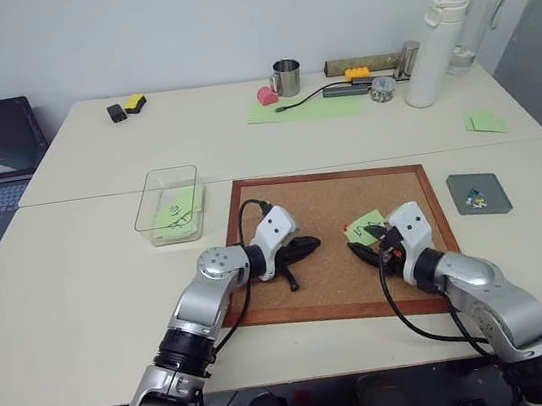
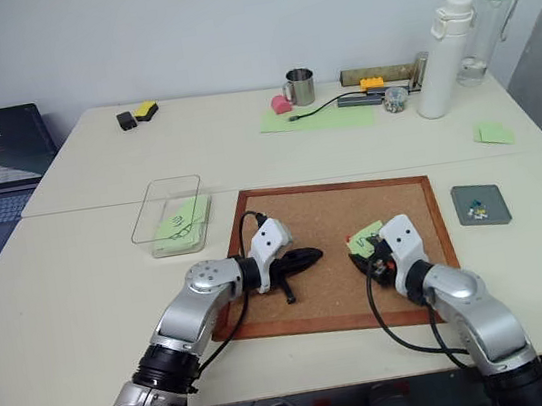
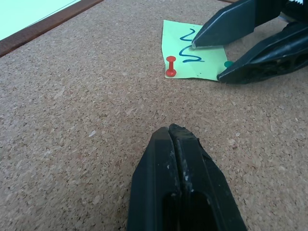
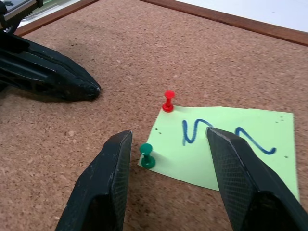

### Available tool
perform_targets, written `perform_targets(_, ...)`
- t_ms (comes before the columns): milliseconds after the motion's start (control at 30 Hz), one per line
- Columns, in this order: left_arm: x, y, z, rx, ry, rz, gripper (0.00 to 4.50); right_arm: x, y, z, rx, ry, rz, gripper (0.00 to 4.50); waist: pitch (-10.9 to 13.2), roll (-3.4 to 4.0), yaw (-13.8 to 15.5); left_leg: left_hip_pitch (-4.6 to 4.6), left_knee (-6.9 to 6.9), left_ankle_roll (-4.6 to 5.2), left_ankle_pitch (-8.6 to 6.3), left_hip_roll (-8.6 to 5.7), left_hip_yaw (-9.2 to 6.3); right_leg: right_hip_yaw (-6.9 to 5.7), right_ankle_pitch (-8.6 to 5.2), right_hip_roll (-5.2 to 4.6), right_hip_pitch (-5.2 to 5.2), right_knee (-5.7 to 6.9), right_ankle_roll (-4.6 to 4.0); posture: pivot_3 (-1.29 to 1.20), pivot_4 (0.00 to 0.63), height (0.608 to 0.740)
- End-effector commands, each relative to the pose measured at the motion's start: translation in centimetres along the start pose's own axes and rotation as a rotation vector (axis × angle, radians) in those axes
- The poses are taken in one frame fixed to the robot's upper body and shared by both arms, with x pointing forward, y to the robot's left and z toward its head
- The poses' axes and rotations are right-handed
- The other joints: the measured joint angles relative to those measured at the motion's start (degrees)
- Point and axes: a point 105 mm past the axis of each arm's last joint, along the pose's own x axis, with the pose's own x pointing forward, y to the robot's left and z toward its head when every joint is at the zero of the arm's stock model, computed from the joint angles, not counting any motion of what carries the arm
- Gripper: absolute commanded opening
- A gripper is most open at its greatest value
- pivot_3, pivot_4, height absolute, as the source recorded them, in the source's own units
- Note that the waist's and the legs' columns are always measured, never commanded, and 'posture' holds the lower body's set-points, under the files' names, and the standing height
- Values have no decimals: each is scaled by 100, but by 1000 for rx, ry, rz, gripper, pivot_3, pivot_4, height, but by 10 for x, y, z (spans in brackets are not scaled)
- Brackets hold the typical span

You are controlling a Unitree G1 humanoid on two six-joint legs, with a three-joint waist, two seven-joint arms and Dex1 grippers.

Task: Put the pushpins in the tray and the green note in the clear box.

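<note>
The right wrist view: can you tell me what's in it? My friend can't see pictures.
The right pincer is open over a green note with a blue squiggle on a cork board. A red pushpin and a green pushpin pin the note's corners. The left pincer, shut, points in from the side.

1. We see a cork board [image 1: 332, 204] with a rough, speckled, matt surface and a smooth brown wooden frame.
2. The green note [image 4: 226, 144] looks like thin matt paper, lying on the cork.
3. The red pushpin [image 4: 168, 101] and the dark green pushpin [image 4: 147, 156] have smooth, slightly glossy plastic heads.
4. The left gripper [image 3: 179, 139] has matt black plastic fingers, scuffed with pale marks.
5. The right gripper [image 4: 168, 163] has black fingers [image 4: 103, 183] with a finely cross-hatched texture.
6. The clear box [image 1: 149, 195] is glossy transparent plastic.
7. The far mug [image 1: 286, 77] is shiny metal.
8. The table [image 1: 81, 290] is smooth, matt and cream.
</note>
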Motion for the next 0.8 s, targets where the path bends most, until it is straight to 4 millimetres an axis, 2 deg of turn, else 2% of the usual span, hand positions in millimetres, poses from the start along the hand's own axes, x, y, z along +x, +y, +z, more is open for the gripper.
perform_targets(33, -6, 6, -15, -24, 65, 30, 0, 2, 6, 12, -22, -48, 32, 2195, 0, 0, -1, 0, 0, 0, 0, 0, 0, 1, 0, 0, 0, 0, 0, 0, 150, 740)
perform_targets(67, -6, 6, -15, -24, 65, 31, 0, 3, 8, 12, -21, -47, 39, 2183, 0, 0, -1, 0, 0, 0, 0, 0, 0, 1, 0, 0, 0, 0, 0, 0, 150, 740)
perform_targets(133, -6, 7, -15, -23, 65, 33, 0, 3, 10, 11, -23, -42, 48, 1655, 0, 0, -1, 0, 0, 0, 0, 0, 0, 0, 0, 0, 0, 0, 0, 0, 150, 740)
perform_targets(167, -6, 7, -15, -23, 65, 34, 0, 3, 10, 10, -22, -41, 48, 1554, 0, 0, -1, 0, 0, 0, 0, 0, 0, 0, 0, 0, 0, 0, 0, 0, 150, 740)
perform_targets(400, -5, 7, -14, -23, 63, 31, 0, 2, 12, 8, -20, -36, 51, 96, 0, 0, -2, 0, 0, 0, 0, 0, 0, -1, 0, 0, 0, 0, 0, 0, 150, 740)
perform_targets(600, -5, 6, -14, -21, 63, 30, 0, 0, 10, 12, -13, -58, 41, 17, 0, 0, -1, 0, 0, 0, 0, 0, -1, -2, 0, 0, 0, 0, 0, 0, 150, 740)
perform_targets(800, -5, 6, -15, -23, 66, 28, 0, -5, 14, 41, 41, -193, 65, 17, 1, 0, -1, 0, 0, 0, 0, 0, -2, -2, 0, 0, 0, 0, 0, 0, 150, 740)
